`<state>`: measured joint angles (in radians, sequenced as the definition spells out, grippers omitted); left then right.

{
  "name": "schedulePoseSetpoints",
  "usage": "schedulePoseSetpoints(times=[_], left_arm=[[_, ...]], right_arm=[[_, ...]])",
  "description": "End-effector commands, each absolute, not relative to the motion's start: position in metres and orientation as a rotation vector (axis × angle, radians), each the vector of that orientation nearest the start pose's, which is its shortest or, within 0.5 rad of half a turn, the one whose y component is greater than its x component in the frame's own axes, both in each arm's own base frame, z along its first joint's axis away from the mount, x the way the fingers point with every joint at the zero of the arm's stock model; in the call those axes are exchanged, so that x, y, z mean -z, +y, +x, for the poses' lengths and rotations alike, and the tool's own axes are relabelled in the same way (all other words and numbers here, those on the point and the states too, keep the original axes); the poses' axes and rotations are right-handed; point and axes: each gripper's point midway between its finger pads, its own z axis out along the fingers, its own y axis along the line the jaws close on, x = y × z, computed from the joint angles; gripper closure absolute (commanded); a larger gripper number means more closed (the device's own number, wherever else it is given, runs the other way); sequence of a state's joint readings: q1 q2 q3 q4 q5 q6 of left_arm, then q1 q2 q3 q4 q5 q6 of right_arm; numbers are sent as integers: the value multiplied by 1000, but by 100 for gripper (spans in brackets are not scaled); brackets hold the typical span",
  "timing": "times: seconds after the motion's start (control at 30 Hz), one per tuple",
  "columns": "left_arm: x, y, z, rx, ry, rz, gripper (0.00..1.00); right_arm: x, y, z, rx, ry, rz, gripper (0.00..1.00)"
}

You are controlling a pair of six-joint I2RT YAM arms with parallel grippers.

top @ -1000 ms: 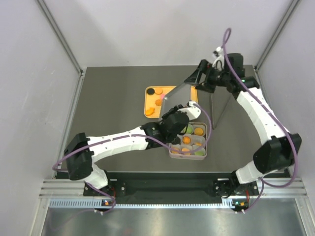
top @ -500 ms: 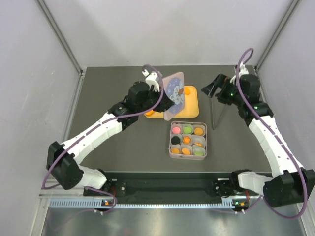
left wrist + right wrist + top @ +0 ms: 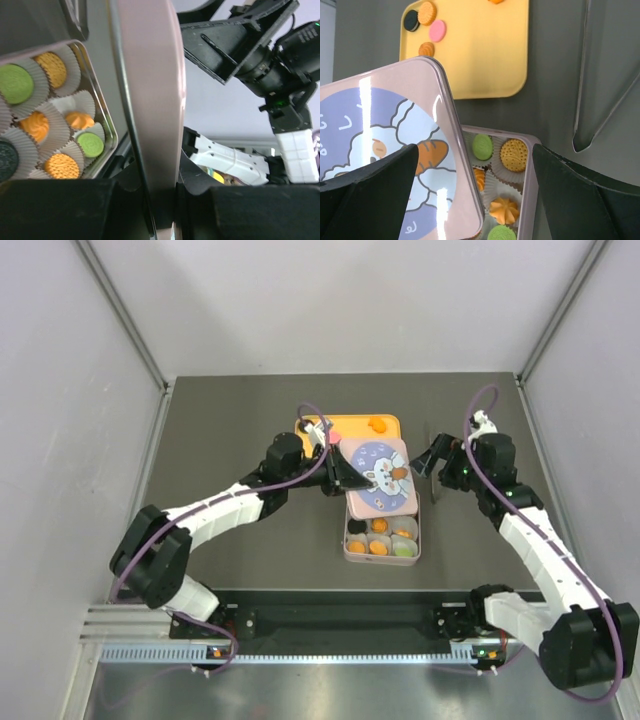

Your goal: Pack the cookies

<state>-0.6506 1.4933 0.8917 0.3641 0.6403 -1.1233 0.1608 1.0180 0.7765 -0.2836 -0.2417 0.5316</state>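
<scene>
My left gripper (image 3: 343, 472) (image 3: 160, 195) is shut on the edge of the pink tin lid (image 3: 378, 477) (image 3: 150, 100) (image 3: 395, 150), which has a blue cartoon picture. It holds the lid tilted over the far part of the square tin (image 3: 346, 546) (image 3: 530, 190). Cookies (image 3: 380, 546) (image 3: 60, 165) (image 3: 514, 154) in green, orange and black sit in paper cups in the tin's uncovered part. More cookies (image 3: 426, 30) (image 3: 378, 424) lie on the yellow tray (image 3: 355, 426) (image 3: 485, 60). My right gripper (image 3: 432, 460) (image 3: 475, 150) hangs open just right of the lid, holding nothing.
A pair of thin metal tongs lies on the dark table right of the tin, close under my right gripper. Grey walls close in the table on three sides.
The lid, upright over the tray before, has come down toward the tin in my left gripper and now lies flatter over it. My right arm has drawn nearer to the tin.
</scene>
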Motion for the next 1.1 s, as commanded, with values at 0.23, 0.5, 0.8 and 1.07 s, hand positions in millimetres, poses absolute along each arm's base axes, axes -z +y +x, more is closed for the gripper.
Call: schedulePoseSetpoints(times=[0.23, 0.5, 0.8, 1.07], left_arm=[[-210, -371, 226, 1972, 2148, 184, 100], [-190, -372, 218, 1998, 2182, 219, 99], [-179, -376, 212, 2031, 2193, 228, 99], [-168, -379, 209, 2075, 2203, 213, 99]], right_arm=[[-176, 111, 303, -675, 2038, 207, 1], [-145, 119, 282, -741, 2055, 204, 0], [-137, 129, 265, -851, 2015, 207, 0], [-124, 134, 254, -914, 2018, 231, 0]])
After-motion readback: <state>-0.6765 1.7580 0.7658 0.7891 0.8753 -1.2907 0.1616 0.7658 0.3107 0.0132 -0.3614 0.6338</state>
